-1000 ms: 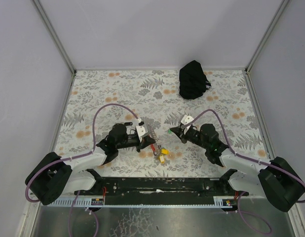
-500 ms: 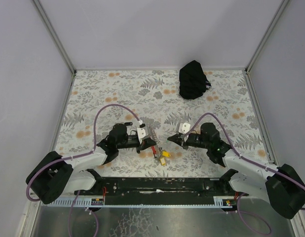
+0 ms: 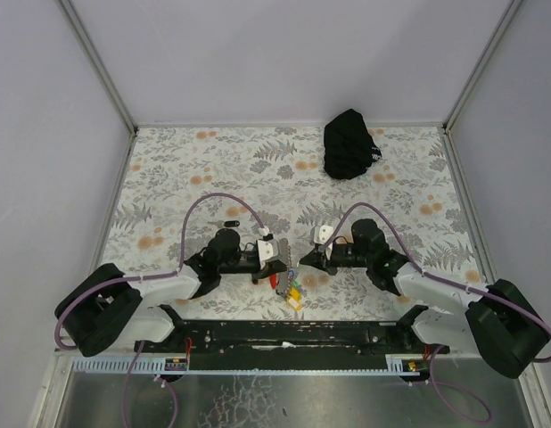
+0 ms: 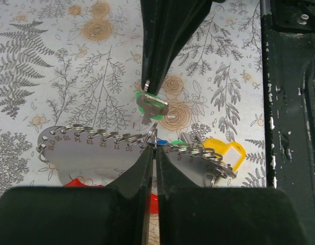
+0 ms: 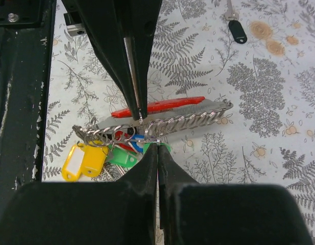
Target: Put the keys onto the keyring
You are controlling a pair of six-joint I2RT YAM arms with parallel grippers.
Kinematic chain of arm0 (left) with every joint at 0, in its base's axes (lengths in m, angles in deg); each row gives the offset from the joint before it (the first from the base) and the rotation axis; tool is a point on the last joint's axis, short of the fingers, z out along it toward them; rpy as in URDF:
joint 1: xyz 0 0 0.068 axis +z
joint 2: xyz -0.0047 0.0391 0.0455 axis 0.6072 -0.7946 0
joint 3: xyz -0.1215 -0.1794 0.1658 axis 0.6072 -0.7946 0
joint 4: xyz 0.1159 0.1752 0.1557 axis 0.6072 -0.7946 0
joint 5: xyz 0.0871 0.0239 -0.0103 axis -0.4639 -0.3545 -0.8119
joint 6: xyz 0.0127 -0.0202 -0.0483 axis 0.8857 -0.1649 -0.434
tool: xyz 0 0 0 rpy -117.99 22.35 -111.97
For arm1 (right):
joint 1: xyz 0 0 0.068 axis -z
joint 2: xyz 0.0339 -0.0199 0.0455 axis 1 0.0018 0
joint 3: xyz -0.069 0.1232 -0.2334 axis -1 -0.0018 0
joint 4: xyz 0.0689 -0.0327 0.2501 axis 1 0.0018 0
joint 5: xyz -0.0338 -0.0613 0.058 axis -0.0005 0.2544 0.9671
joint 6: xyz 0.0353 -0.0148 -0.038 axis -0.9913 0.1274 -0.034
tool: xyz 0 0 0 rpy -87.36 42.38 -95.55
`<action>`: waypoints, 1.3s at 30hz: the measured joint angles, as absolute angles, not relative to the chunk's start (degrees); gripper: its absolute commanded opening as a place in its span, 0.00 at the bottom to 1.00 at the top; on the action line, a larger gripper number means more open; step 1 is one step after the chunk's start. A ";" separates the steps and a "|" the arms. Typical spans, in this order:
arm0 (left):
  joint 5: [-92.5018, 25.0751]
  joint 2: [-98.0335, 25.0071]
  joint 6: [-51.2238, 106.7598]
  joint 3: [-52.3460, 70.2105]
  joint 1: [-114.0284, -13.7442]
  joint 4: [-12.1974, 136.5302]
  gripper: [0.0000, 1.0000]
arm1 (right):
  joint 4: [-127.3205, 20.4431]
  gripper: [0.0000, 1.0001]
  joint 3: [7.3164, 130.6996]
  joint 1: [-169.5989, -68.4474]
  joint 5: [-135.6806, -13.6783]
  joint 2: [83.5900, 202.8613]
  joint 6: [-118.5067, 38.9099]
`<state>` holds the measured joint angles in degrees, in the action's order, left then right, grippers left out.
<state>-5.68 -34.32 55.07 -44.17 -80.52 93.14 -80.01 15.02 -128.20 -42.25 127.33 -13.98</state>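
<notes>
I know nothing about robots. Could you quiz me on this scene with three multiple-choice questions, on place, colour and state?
1. Where is the black bag? A) far side of the table, right of centre B) near left C) between the arms
2. Tag colour of the key in the right pincer? A) yellow B) green C) white
3. The left pincer is: A) wide open B) shut on the keyring C) out of view
Answers: 1A, it lies by the far edge; 2B, its tag is green; 3B, it pinches the keyring.

The fern-patterned table point(image 3: 168, 174) carries a crumpled black bag point(image 3: 349, 143) and a small black-tagged key point(image 3: 229, 222).
</notes>
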 measured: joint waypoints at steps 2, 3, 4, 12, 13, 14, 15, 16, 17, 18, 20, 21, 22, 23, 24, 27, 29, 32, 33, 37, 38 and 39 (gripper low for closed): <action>-6.25 -34.49 55.12 -44.17 -80.54 93.76 0.00 | -80.01 0.00 15.02 -128.31 -42.22 128.03 -14.04; -6.42 -34.51 55.10 -44.19 -80.54 94.08 0.00 | -80.03 0.00 15.00 -128.42 -42.20 128.23 -14.09; -6.51 -34.56 55.10 -44.23 -80.54 94.70 0.00 | -80.08 0.00 15.00 -128.55 -42.18 128.34 -14.13; -8.24 -35.34 55.58 -44.30 -81.77 96.53 0.00 | -78.46 0.00 15.59 -129.53 -42.16 129.91 -13.98; -8.68 -35.34 55.82 -44.30 -82.05 96.44 0.00 | -78.09 0.00 15.77 -129.62 -42.20 130.07 -13.91; -9.00 -35.34 55.99 -44.30 -82.23 96.40 0.00 | -77.85 0.00 15.88 -129.69 -42.20 130.09 -13.87; -9.35 -35.34 56.12 -44.30 -82.38 96.40 0.00 | -77.48 0.00 16.03 -129.75 -42.25 130.09 -13.78; -9.66 -35.34 56.25 -44.30 -82.51 96.38 0.00 | -77.24 0.00 16.14 -129.84 -42.31 130.15 -13.63; -10.07 -35.34 56.45 -44.30 -82.69 96.31 0.00 | -76.73 0.00 16.36 -129.95 -42.38 130.22 -13.41; -10.38 -35.34 56.67 -44.28 -82.82 96.25 0.00 | -76.38 0.00 16.60 -130.12 -42.49 130.35 -13.24; -11.19 -35.34 57.08 -44.28 -83.19 96.05 0.00 | -75.86 0.00 16.88 -130.50 -42.77 130.46 -12.93; -11.60 -35.34 57.28 -44.28 -83.47 95.96 0.00 | -75.68 0.00 16.90 -130.69 -42.90 130.46 -12.69; -12.00 -35.34 57.48 -44.28 -83.78 95.85 0.00 | -75.57 0.00 16.90 -130.89 -43.38 130.46 -12.47; -12.48 -35.34 57.65 -44.23 -84.13 95.70 0.00 | -75.44 0.00 16.90 -131.04 -43.84 130.46 -12.30; -12.89 -35.34 57.89 -44.17 -84.41 95.39 0.00 | -75.29 0.00 16.90 -131.11 -43.99 130.46 -12.12; -14.07 -35.32 58.57 -43.82 -85.13 94.35 0.00 | -75.01 0.00 16.90 -131.22 -44.91 130.46 -11.75; -14.95 -35.21 58.88 -43.45 -85.55 93.41 0.00 | -74.57 0.00 16.92 -131.24 -45.52 130.46 -11.53; -16.13 -34.47 59.40 -43.40 -86.01 92.20 0.00 | -73.63 0.00 16.95 -131.28 -46.18 130.26 -11.23; -16.54 -34.27 59.55 -43.40 -86.14 92.05 0.00 | -73.52 0.00 16.95 -131.28 -46.38 130.15 -11.07; -17.20 -33.60 59.79 -43.40 -86.29 91.39 0.00 | -72.95 0.00 16.99 -131.28 -46.90 130.00 -10.59; -17.35 -33.53 59.82 -43.40 -86.36 91.26 0.00 | -72.73 0.00 16.99 -131.28 -46.90 130.02 -10.46; -17.40 -33.46 59.84 -43.40 -86.44 91.22 0.00 | -72.65 0.00 16.99 -131.28 -46.90 130.02 -10.42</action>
